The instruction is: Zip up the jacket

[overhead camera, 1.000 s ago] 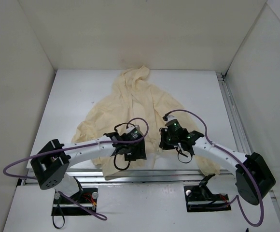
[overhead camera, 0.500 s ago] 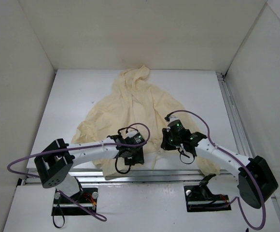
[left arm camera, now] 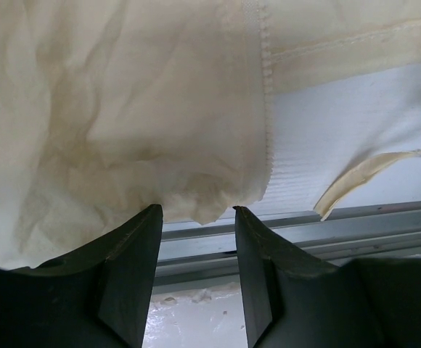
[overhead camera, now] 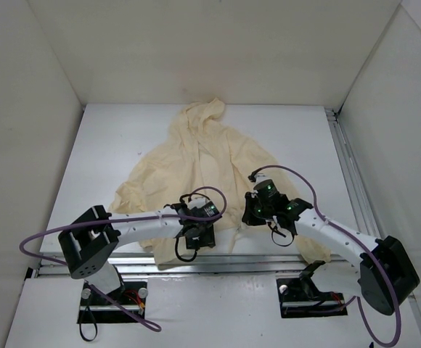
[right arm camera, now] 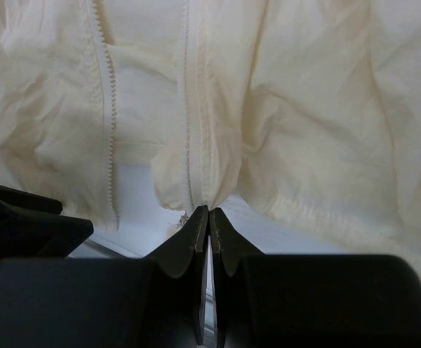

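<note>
L claw (left arm camera: 196,213), released, is now drawn back to the jacket (overhead camera: 199,152) hem, while R claw (right arm camera: 208,212) is kept clenched on the zip tape (right arm camera: 189,145), so joining of the ends is likely next.

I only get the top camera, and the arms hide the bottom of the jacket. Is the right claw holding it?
Observer: Yes. In the right wrist view the right gripper is shut on the jacket. It pinches the bottom edge right under one row of zipper teeth.
Operator: What about the left claw?
Observer: The left gripper is open. A corner of the jacket's bottom edge sits between its fingers, not clamped.
Operator: So is the zipper done up?
Observer: No. The right wrist view shows the second row of teeth lying apart from the first, so the front is open down there.
</note>
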### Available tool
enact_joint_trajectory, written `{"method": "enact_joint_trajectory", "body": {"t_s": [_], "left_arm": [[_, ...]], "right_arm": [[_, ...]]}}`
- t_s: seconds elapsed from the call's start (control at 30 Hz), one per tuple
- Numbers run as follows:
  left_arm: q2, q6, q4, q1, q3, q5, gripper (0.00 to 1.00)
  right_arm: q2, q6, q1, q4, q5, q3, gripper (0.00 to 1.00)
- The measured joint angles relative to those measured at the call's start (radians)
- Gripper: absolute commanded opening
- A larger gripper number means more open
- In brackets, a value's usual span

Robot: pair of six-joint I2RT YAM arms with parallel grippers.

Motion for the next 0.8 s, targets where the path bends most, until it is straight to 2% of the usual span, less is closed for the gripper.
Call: {"method": "enact_joint_trajectory", "body": {"t_s": [0.57,0.8], "left_arm": [[0.047,0.001,0.008,0.0,0.031,-0.001,0.44],[0.071,0.001,0.011,0.0,0.051,0.01,0.4]], "right_arm": [[-0.006,-0.013,-0.018,0.0,-0.022,-0.012,0.0],[-0.009,-0.02,-0.024,0.0,-0.026,-0.013,0.0]]}}
